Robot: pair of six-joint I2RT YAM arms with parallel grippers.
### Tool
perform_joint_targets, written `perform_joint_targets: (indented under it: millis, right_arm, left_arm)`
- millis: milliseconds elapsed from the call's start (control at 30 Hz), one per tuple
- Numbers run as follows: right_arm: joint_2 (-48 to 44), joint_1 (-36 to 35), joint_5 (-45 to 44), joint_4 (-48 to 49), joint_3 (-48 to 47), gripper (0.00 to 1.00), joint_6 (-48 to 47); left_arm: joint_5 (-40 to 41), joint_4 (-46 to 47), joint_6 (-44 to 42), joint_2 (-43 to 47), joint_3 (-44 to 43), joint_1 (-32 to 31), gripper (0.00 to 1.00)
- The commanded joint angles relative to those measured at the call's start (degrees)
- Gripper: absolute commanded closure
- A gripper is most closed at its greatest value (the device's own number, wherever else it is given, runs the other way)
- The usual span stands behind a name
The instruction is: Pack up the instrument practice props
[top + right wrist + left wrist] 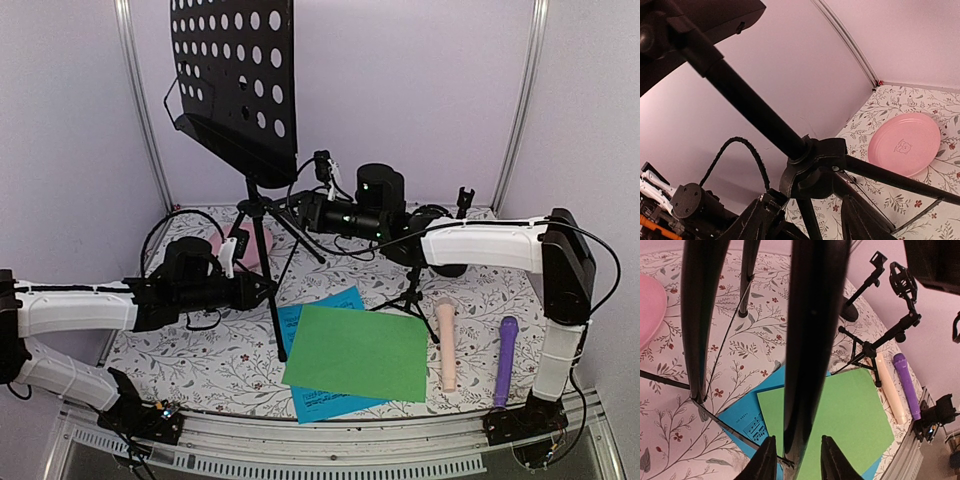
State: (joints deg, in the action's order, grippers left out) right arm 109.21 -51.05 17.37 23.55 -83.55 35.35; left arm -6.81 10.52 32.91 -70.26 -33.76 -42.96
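Black metal, by its look, leaves the rack point(232, 75) stiff and top-heavy on its tripod point(262, 235), which stands at the rear left of the table point(200, 350). It is judged best held at the hub point(812, 167) and a leg point(810, 340), not by the perforated desk. The left gripper point(797, 462) is set astride that leg, jaws slightly parted, with narrow gaps seen either side. The right gripper point(810, 225) is about half open below the hub, with nothing clenched.

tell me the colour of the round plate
The plate is pink; best seen in the right wrist view.
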Motion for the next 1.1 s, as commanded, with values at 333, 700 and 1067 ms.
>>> perform_joint_targets:
  millis: [333, 700, 1067]
  right_arm:
    - [7.7, 0.0, 1.6, 1.3, -7.7, 0.58, 21.2]
    - [9.7, 0.3, 0.4, 2.6, -8.5, 0.75, 34.9]
    - [8.7, 0.4, 2.2, 1.8, -9.1, 0.72, 56.4]
  left_arm:
    - [-0.6, 3.2, 1.1, -1.9, 0.5, -2.0, 0.65]
    - [0.4, 1.9, 0.6, -1.2, 1.0, -2.0, 0.67]
    - [0.4, 1.5, 0.3, -0.2, 1.8, -2.0, 0.67]
